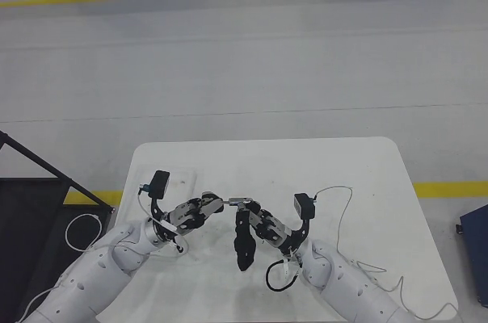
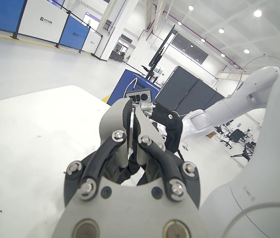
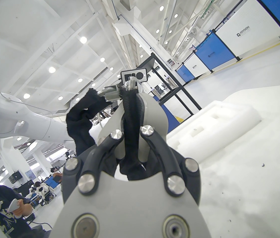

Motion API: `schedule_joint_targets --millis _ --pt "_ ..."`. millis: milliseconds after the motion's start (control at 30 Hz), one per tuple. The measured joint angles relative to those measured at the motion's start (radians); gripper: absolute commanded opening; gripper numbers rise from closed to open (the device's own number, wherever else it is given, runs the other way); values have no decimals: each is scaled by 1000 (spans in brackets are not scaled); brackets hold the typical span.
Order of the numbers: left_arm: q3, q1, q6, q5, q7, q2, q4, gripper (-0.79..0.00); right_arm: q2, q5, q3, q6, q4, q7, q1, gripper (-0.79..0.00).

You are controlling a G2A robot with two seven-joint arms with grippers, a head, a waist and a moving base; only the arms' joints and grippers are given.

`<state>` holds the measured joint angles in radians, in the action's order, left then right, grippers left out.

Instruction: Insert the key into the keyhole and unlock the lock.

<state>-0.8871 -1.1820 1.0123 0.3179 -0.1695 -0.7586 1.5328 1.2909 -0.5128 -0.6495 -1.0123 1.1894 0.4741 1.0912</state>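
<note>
- Left wrist view: the left gripper point(image 2: 131, 110) was seen clamped on the key point(image 2: 130, 130), a flat metal blade held edge-on btw. the fingers.
- Just beyond its fingertips the lock's metal head point(image 2: 146, 105) was seen, w/ the black fabric-covered part drooping past it.
- Whether the key tip sat in the keyhole could not be told.
- Right wrist view: the right gripper point(image 3: 130, 94) was closed on the lock point(image 3: 129, 125), gripped by its black sleeve; the metal head point(image 3: 110, 92) stuck out at the fingertips and a loop of sleeve was bent off to one side.
- Top view: both grippers were held tip to tip above the middle of the white table point(image 1: 341, 178), the left gripper point(image 1: 205, 207) facing the right gripper point(image 1: 249, 213), w/ the metal head point(image 1: 238, 199) btw. them and the black sleeve hanging below the right one.
- A white foam tray point(image 3: 219, 122) w/ cut-outs was seen on the table, apart from the grippers.
</note>
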Motion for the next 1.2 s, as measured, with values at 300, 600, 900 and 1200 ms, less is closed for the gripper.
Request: schedule_joint_targets --millis 300,600,900,1200 --pt "-8 -4 0 14 27 -14 -1 -785 0 0 0 0 0 0 0 -785" --pt "-41 -16 0 -26 56 -20 -20 -785 0 0 0 0 0 0 0 -785" --pt "-53 1 0 -217 350 11 -14 -785 0 0 0 0 0 0 0 -785" --pt "-139 43 -22 -391 717 66 27 -785 0 0 0 0 0 0 0 -785"
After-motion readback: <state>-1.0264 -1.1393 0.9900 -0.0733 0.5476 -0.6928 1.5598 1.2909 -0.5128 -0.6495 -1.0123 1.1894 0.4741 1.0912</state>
